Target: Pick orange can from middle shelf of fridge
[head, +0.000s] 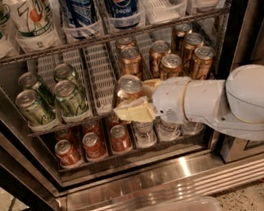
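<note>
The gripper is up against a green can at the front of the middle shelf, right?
No. The camera view shows the gripper against an orange can, not a green one, at the front of the middle shelf. The green cans stand further left in the picture.
</note>
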